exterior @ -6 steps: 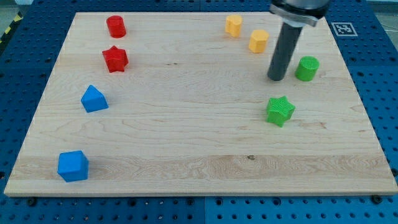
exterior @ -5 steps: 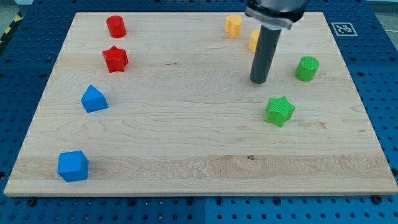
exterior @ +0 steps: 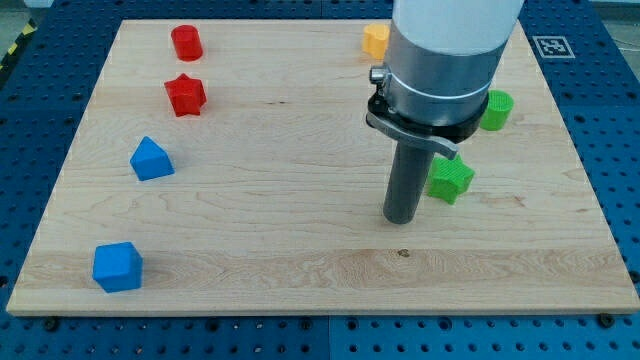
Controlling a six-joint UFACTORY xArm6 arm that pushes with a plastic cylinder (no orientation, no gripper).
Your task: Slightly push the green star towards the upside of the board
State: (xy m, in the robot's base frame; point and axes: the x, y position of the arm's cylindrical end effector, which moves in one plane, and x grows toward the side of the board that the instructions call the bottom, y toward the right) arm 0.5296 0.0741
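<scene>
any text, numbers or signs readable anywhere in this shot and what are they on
No readable words, numbers or brand names anywhere.
One sign only: a black-and-white square marker on the blue pegboard, off the wooden board's top right corner; a pattern, not text.
The blocks and my tip carry no markings.

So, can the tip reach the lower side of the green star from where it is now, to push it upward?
Probably yes. My tip stands just to the view's left of the green star and slightly lower. The wooden board below the star is bare, so nothing blocks the way around.
</scene>
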